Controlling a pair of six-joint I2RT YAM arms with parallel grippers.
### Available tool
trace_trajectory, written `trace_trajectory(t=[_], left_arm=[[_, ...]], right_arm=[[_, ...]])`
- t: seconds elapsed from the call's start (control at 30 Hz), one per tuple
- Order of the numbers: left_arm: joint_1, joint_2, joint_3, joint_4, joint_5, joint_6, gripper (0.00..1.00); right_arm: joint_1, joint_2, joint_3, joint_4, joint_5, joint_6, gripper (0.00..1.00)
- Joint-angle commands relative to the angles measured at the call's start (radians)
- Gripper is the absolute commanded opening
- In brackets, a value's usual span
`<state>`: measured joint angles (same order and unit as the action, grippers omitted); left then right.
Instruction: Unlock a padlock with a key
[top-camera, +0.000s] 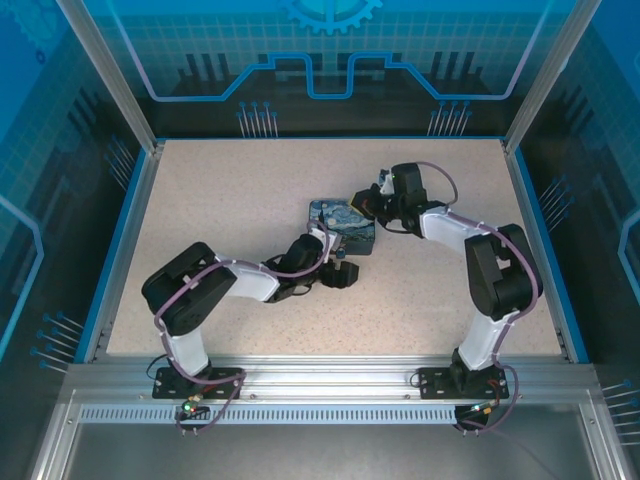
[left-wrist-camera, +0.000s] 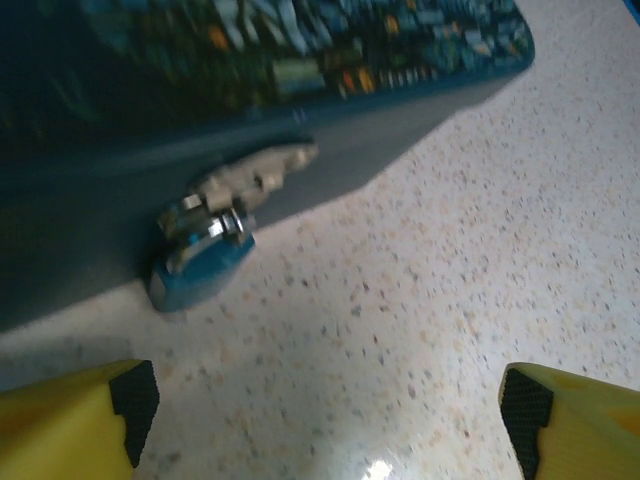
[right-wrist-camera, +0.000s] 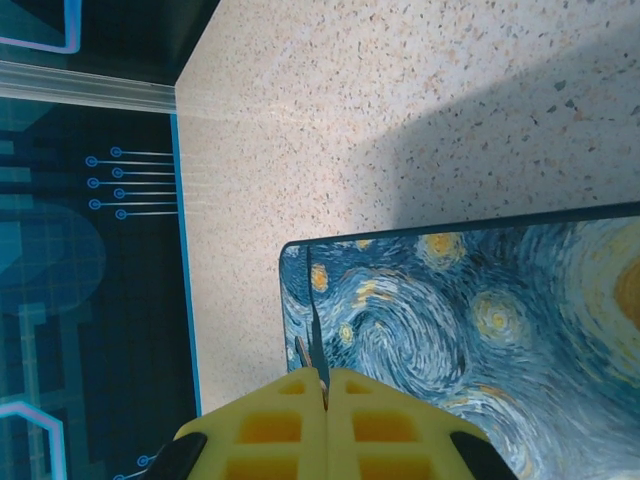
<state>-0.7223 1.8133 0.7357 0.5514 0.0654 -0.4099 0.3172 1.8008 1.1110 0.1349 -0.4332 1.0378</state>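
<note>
The painted tin box lies near the middle of the speckled table, its lid printed with a blue-and-yellow swirling night sky.

The padlock hangs on the tin's grey side wall. Its small blue body hangs down, touching the wall. Its bright metal shackle is threaded up into the pale hasp fixed on that wall just below the lid edge. The shackle looks closed, though the left wrist view is soft there.

The left gripper faces this same wall of the tin from the near side, close to it but apart from it. Its two yellow fingers stand wide apart with only bare table between them, and the padlock lies ahead of the left-hand finger, untouched.

The right gripper is at the tin's far right corner, above the lid's edge. Its yellow fingers are pressed flat together. A thin dark sliver shows just above the seam between them, over the lid's rim; it is too slight to tell what it is, or whether it is pinched.
</note>
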Motion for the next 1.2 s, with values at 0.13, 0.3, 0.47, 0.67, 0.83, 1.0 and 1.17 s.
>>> trace_trajectory(t=[0.13,0.3,0.47,0.67,0.83,1.0,1.17], left_arm=[[0.033,0.07,0.053,0.053,-0.041,0.091,0.88],[0.031,0.117,0.1,0.043,-0.039,0.119,0.86],[0.032,0.127,0.145,0.038,0.001,0.128,0.85],[0.041,0.086,0.175,0.054,0.11,0.047,0.86],[0.058,0.112,0.183,0.076,0.138,-0.023,0.86],[0.06,0.155,0.188,0.08,0.118,-0.046,0.86],[0.059,0.182,0.202,0.063,0.068,-0.028,0.85]], right_arm=[[0.013,0.044,0.021,0.009,-0.003,-0.001,0.0],[0.011,0.055,0.021,0.01,-0.002,0.004,0.0],[0.011,0.061,0.015,0.015,0.004,0.008,0.0],[0.011,0.058,0.001,0.023,0.01,0.01,0.0],[0.011,0.054,-0.011,0.029,0.014,0.013,0.0],[0.012,0.053,-0.017,0.032,0.014,0.013,0.0],[0.011,0.05,-0.025,0.042,0.014,0.021,0.0]])
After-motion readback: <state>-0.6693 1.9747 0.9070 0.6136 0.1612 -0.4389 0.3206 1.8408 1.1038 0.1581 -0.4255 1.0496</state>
